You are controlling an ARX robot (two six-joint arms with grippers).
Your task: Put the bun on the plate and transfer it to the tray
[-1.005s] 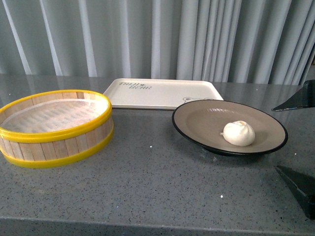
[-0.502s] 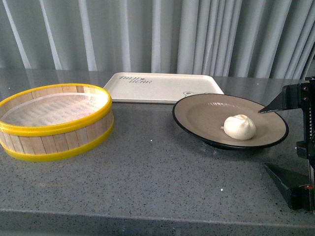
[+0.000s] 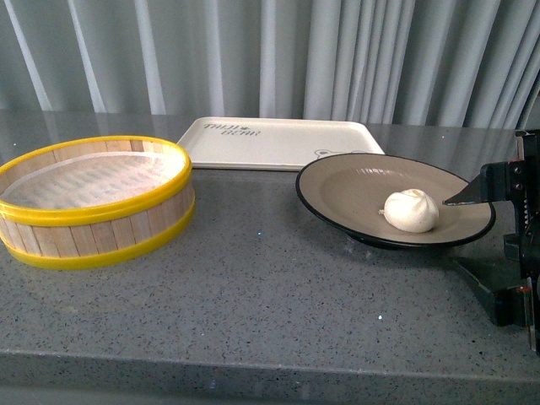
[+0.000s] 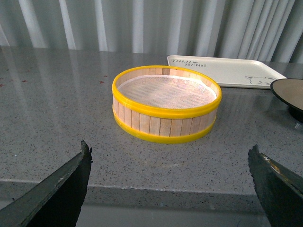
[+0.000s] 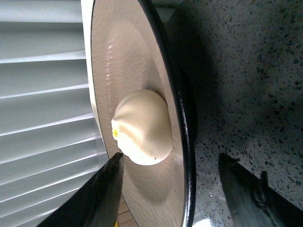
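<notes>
I seem to be at a staged kitchen counter: speckled grey stone countertop across the lower frame, pleated grey curtain along the top, steamer basket at left, plate at right.

Speckled grey bench, smooth and faintly reflective. Plate matt beige inside, glossy black rim. Bun smooth, doughy. Basket of wooden slats with shiny yellow bands. Tray smooth cream.

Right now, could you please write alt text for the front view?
A white bun sits on a beige, black-rimmed plate whose edge the open right gripper straddles. Behind lies a cream tray; left, a yellow-rimmed steamer basket.
</notes>
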